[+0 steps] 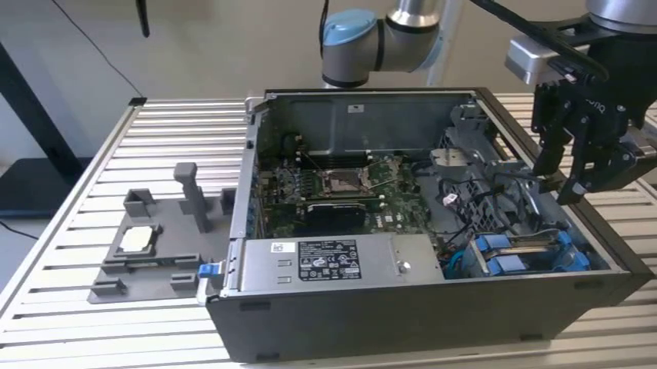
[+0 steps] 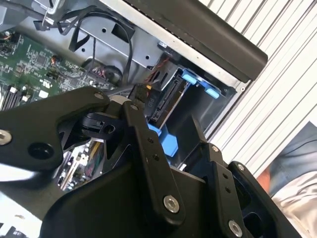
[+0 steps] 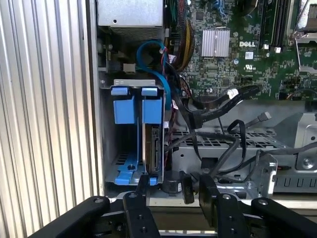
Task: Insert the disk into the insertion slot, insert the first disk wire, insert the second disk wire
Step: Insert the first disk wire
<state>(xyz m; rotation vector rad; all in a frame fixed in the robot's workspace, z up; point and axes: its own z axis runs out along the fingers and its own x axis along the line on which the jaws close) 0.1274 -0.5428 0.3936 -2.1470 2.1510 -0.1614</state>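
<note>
slatted aluminium table (image 1: 103, 154) underneath, with an open computer case (image 1: 411, 323) laid on it and a grey printed fixture (image 1: 154, 254) parked toward the exterior view's left edge. the insertion slot (image 3: 131, 148) is found at the near corner of the case, on the exterior view's right: a grey metal bay with blue plastic rails and tabs. a disk (image 3: 152, 148) looks to be seated in it on edge, its connector strip turned toward the loose black cables (image 3: 223, 99).

the gripper (image 1: 562, 188) is hung over that same side of the case, just above the bay. a dark lump is seen right at its tip in the first wrist view, but whether it's actually clamped on something honestly can't be told.

so it's probably the wire stage. judgement only: the plug should be squared up with the connector strip before any push is given, the approach kept straight in and slow, and the slack kept off the blue tabs. the blue cable (image 3: 148, 47) looped beside the bay could easily get snagged.
</note>
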